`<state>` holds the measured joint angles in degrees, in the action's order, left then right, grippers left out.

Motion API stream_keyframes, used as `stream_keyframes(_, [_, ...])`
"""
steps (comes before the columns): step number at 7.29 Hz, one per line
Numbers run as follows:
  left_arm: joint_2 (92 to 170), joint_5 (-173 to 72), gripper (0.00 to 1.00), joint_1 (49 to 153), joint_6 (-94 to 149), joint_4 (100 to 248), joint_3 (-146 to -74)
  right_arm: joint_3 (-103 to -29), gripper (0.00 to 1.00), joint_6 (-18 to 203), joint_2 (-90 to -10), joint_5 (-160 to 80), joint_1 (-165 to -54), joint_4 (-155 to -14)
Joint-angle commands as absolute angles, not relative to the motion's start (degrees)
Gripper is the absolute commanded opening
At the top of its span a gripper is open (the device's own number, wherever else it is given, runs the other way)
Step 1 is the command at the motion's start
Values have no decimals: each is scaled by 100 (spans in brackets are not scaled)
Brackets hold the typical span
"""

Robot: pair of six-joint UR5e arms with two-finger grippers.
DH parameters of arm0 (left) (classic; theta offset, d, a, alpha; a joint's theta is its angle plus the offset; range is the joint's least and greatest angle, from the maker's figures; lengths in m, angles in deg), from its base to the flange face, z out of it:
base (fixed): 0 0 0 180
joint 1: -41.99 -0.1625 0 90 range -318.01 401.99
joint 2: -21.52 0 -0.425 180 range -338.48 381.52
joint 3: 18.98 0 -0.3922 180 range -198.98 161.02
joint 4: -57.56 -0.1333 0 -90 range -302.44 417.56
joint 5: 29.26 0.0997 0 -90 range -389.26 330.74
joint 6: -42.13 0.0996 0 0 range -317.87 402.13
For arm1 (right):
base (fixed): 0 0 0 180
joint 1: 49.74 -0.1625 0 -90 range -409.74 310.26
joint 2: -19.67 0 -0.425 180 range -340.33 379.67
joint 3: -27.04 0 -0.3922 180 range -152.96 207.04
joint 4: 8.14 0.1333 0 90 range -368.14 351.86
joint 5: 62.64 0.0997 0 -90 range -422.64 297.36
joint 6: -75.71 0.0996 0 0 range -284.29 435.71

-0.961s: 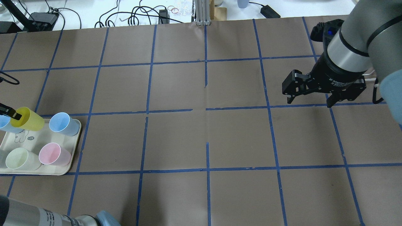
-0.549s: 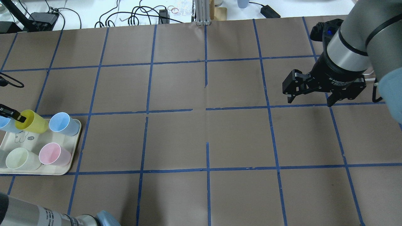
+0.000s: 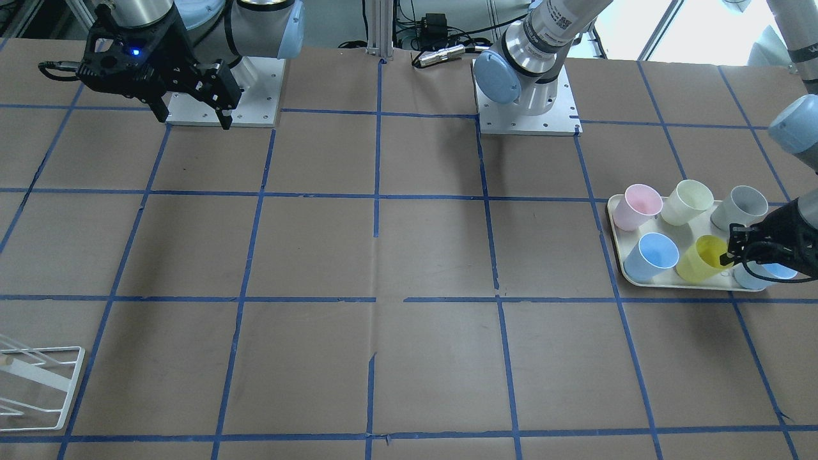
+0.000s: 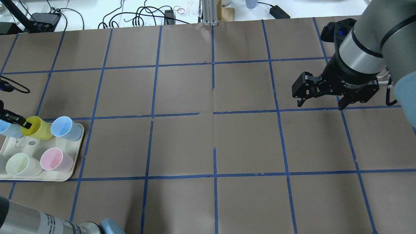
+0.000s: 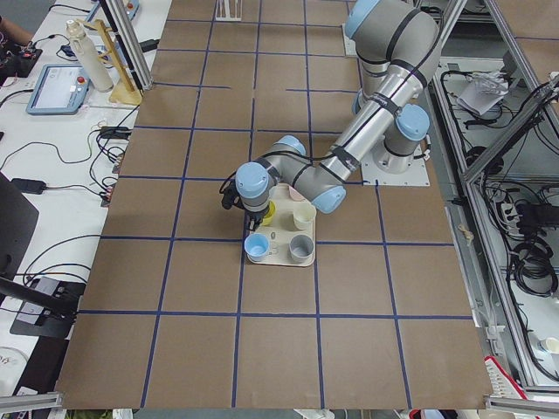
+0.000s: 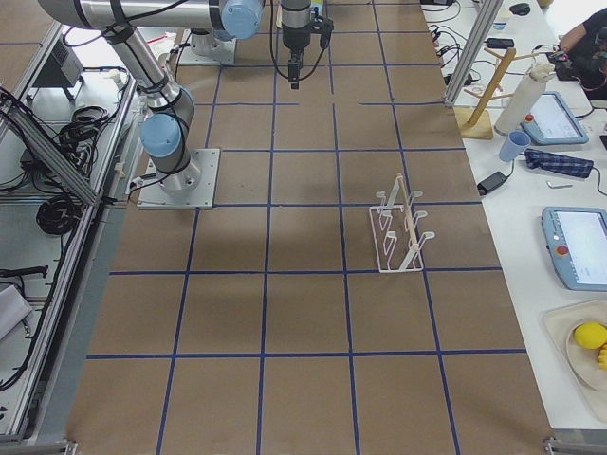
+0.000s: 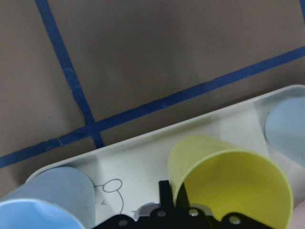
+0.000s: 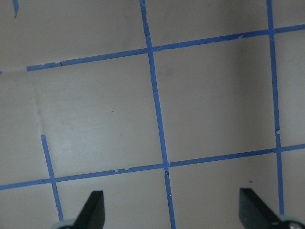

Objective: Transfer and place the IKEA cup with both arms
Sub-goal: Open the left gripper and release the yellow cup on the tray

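At the tray, the left gripper (image 4: 26, 123) holds the yellow IKEA cup (image 4: 38, 128).

Its fingers are clenched on the cup's rim wall. The cup is in the far row of the cream tray (image 4: 75, 163), at the left edge of the bench (image 4: 214, 139), between two light blue cups (image 4: 66, 127). A pink cup (image 4: 57, 159) and a pale cream cup (image 4: 22, 164) stand in the near row. Over the bench's far right, well apart from the tray, the right gripper (image 4: 319, 106) hangs with its fingers spread wide.

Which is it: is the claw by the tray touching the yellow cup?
Touching. The left wrist view shows the left gripper pinching the rim wall of the yellow cup, one finger outside it and one inside, with no gap.
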<state>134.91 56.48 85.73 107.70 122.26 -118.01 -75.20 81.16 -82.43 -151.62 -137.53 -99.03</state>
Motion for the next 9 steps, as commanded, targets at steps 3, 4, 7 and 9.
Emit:
stream_keyframes(3, [13359,5635,74,8645,10316,12879,-11575,-7491,100,8011,-8238,-15159,-13754,-9902])
stream_keyframes(4, [13149,5626,74,8785,9999,13345,-11331,-7491,100,8010,-8238,-15176,-13754,-9902])
stream_keyframes(7, [12157,5723,86,9855,8368,14287,-11056,-7482,100,7993,-8237,-15159,-13754,-9902])
stream_keyframes(9, [11463,5862,100,11187,6377,14737,-11038,-7482,100,7792,-8238,-15176,-13754,-9893])
